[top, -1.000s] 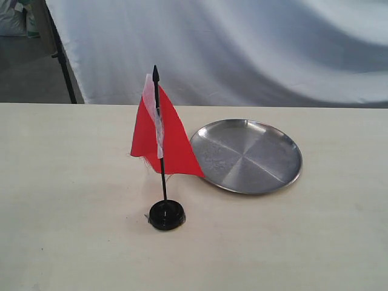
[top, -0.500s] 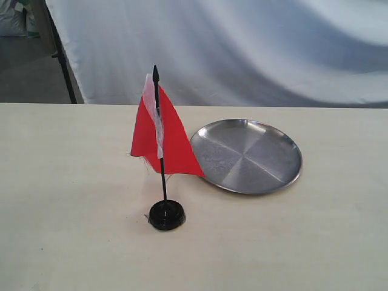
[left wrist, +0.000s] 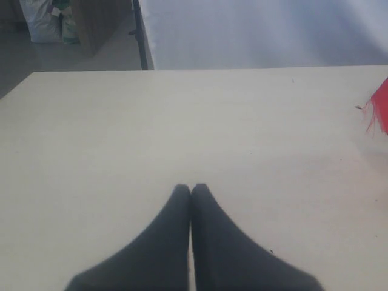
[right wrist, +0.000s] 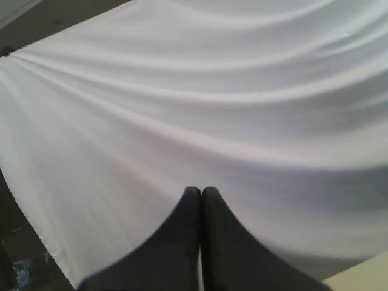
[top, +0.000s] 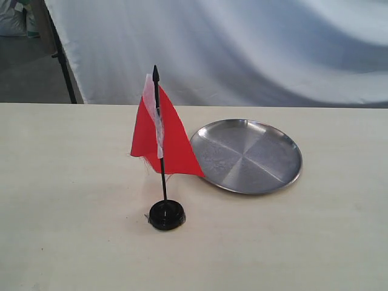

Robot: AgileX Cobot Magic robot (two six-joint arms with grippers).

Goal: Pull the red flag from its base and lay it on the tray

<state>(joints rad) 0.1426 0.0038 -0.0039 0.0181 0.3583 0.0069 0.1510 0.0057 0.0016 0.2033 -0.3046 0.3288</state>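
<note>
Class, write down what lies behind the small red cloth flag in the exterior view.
Behind the small red cloth flag lies the round silver metal tray. The cloth's lower corner hides part of the tray's left rim.

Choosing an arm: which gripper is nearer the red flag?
Left, probably: the left gripper has the red flag in view; the right gripper faces only the backdrop.

We see a pale table (top: 73,242). On it sit a small black base (top: 167,216) and, near it, a shiny round tray (top: 254,159).
</note>
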